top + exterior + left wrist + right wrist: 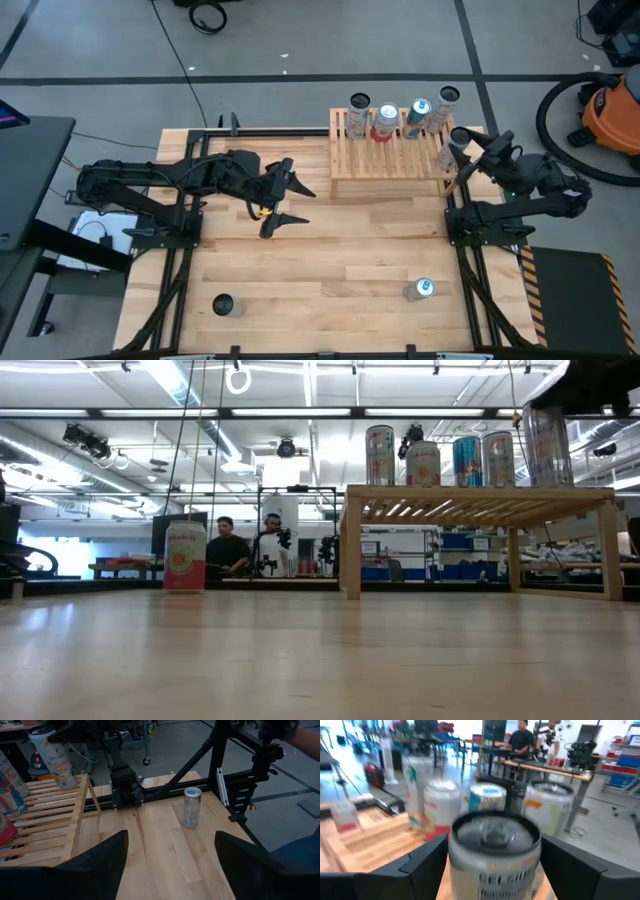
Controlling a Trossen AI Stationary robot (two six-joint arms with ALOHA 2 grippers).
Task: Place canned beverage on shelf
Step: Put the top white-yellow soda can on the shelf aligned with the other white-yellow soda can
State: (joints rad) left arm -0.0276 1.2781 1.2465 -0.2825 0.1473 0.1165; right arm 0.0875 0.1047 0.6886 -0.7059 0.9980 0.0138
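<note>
Can [460,143] stands upright at the shelf's [392,160] right end, just off the four-can row, between the right gripper's [468,150] open fingers; grip can't tell. Left gripper [283,203] half open, empty, mid-table, well apart.

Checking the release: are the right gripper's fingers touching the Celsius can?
Cannot tell. In the right wrist view the fingers flank the Celsius can, but blur hides any gap.

A can [495,855] stands between the right hand's [492,865] fingers.
</note>
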